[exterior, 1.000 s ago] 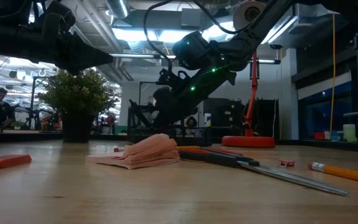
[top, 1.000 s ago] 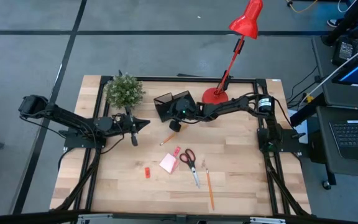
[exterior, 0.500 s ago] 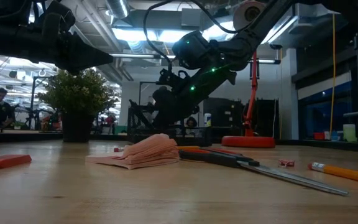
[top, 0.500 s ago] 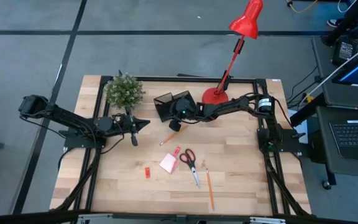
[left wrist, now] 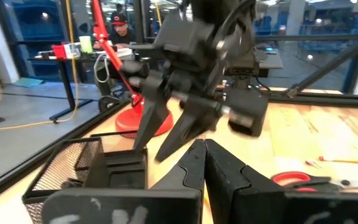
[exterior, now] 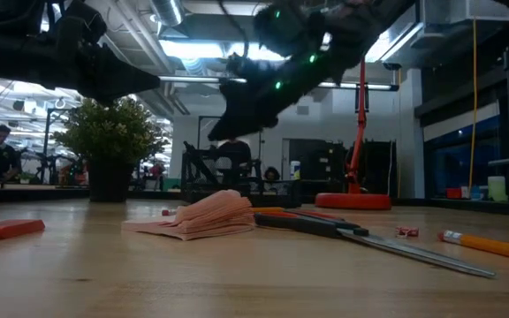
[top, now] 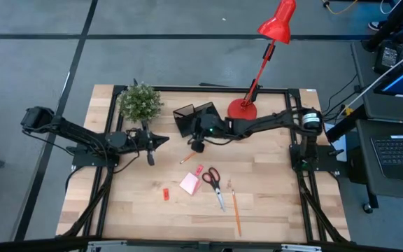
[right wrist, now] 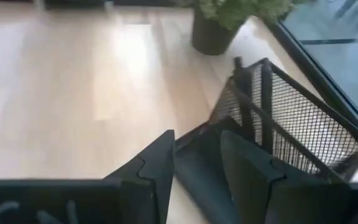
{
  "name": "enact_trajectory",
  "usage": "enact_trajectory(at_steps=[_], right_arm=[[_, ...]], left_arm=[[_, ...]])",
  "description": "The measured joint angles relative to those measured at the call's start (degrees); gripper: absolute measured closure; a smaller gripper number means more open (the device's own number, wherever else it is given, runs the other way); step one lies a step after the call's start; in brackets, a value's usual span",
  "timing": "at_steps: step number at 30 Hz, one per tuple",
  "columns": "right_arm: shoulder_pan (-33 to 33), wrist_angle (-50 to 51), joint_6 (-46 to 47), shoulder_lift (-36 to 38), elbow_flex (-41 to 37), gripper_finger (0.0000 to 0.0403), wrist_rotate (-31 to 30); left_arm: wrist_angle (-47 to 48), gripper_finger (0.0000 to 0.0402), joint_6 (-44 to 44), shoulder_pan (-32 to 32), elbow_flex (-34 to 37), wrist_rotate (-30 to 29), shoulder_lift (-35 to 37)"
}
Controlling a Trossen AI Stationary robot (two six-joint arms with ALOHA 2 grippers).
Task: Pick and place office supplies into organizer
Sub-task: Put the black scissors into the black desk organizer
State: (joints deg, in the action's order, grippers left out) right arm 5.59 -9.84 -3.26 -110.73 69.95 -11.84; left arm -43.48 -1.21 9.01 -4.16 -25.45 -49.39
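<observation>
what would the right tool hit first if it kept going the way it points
Probably the organizer: the right tool points at its mesh wall and near compartment, with the plant farther beyond. Depth is unclear.

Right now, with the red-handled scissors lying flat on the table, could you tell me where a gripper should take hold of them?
Probably from straight above, at the narrow neck of the red-handled scissors where the handles meet the closed blades. They lie flat, and the pink note pad lies close beside the handles, so jaws set across the blades look the safer grip.
</observation>
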Motion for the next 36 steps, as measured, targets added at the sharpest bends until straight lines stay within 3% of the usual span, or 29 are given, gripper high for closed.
enact_trajectory(at_steps=[9,15,22,25,30,36], right_arm=[[-4.46,0.16,1.19,2.18,-0.17,0.0298,-0.11],[-6.51,-9.49,3.26,3.83,-7.75,0.0346,-1.3],[-10.43,-16.07,4.09,13.74,-17.9,0.0396,-2.44],[-12.74,-15.97,5.63,18.36,-20.82,0.0396,-2.82],[-16.04,-10.45,8.05,24.29,-23.62,0.0394,-2.71],[-17.98,8.61,13.79,26.52,-19.0,0.0398,-2.7]], left_arm=[[-0.61,0.04,1.99,2.78,-0.02,-0.35,0.04],[-0.59,0.04,2.47,3.9,-0.02,-0.57,0.04],[-0.63,0.04,2.46,4.83,-0.02,-1.27,0.04],[-1.23,0.04,2.45,4.83,-0.02,-1.46,0.02],[-1.68,0.04,2.35,4.83,-0.02,-1.45,0.01],[-1.75,0.04,0.96,4.83,-0.02,-1.46,0.0]])
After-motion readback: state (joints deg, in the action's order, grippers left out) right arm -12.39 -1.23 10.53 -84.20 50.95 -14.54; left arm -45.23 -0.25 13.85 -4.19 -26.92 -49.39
